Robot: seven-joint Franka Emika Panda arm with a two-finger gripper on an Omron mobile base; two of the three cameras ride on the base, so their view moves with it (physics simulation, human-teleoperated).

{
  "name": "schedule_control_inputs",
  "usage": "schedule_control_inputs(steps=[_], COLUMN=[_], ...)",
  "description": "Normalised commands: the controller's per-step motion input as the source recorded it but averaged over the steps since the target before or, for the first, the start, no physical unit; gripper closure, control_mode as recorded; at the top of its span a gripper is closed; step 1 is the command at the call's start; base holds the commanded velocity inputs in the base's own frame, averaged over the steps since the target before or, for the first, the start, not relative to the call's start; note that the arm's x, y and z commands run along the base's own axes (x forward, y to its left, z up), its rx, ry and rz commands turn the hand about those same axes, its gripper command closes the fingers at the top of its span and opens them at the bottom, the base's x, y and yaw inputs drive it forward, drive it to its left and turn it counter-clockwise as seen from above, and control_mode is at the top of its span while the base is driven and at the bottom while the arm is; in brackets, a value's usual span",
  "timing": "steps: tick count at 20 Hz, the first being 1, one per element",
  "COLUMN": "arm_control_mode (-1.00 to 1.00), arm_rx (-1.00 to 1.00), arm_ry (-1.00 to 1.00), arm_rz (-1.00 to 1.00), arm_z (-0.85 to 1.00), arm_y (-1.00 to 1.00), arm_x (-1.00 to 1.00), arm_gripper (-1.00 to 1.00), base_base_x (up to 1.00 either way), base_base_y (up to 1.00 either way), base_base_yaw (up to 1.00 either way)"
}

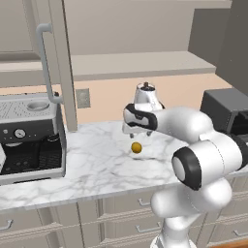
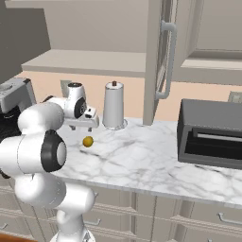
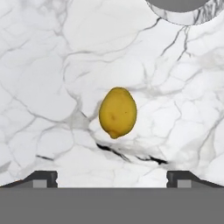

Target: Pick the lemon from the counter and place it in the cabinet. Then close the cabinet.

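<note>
The lemon [image 1: 136,147] [image 2: 87,141] [image 3: 117,112], small and yellow, lies on the white marble counter [image 1: 97,164] [image 2: 151,160] [image 3: 52,87]. Directly above it hangs my gripper [image 1: 136,133] [image 2: 86,128] [image 3: 112,179], pointing straight down and open. In the hand view the fruit sits centred between the two wide-apart fingertips [image 3: 43,178], a little ahead of them and untouched. Above the counter the cabinet [image 1: 135,63] [image 2: 85,61] stands open, its door [image 1: 62,63] [image 2: 158,61] swung out toward me with a long grey bar handle [image 1: 46,63] [image 2: 168,61].
A white paper towel roll [image 1: 145,97] [image 2: 114,105] stands just behind the lemon. A coffee machine [image 1: 29,135] fills the counter's left end and a dark toaster oven [image 1: 225,109] [image 2: 210,132] its right. Beige drawer fronts [image 1: 121,208] run below the counter edge.
</note>
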Motion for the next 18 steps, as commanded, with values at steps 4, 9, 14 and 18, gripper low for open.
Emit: schedule_control_inputs(steps=[4,9,14,18], arm_control_mode=[-1.00,-1.00,-1.00,-1.00], arm_rx=[0.00,-0.02,-0.02,-0.02], arm_ry=[0.00,0.00,0.00,0.00], arm_rz=[0.00,0.00,0.00,0.00], arm_z=[-0.40,-0.45,-0.40,-0.38], arm_y=[0.00,0.00,0.00,0.00], arm_x=[0.21,0.28,0.22,0.07], arm_gripper=[-1.00,-1.00,-1.00,-1.00], base_base_x=[0.00,0.00,0.00,0.00], base_base_y=[0.00,0.00,0.00,0.00], base_base_yaw=[0.00,0.00,0.00,0.00])
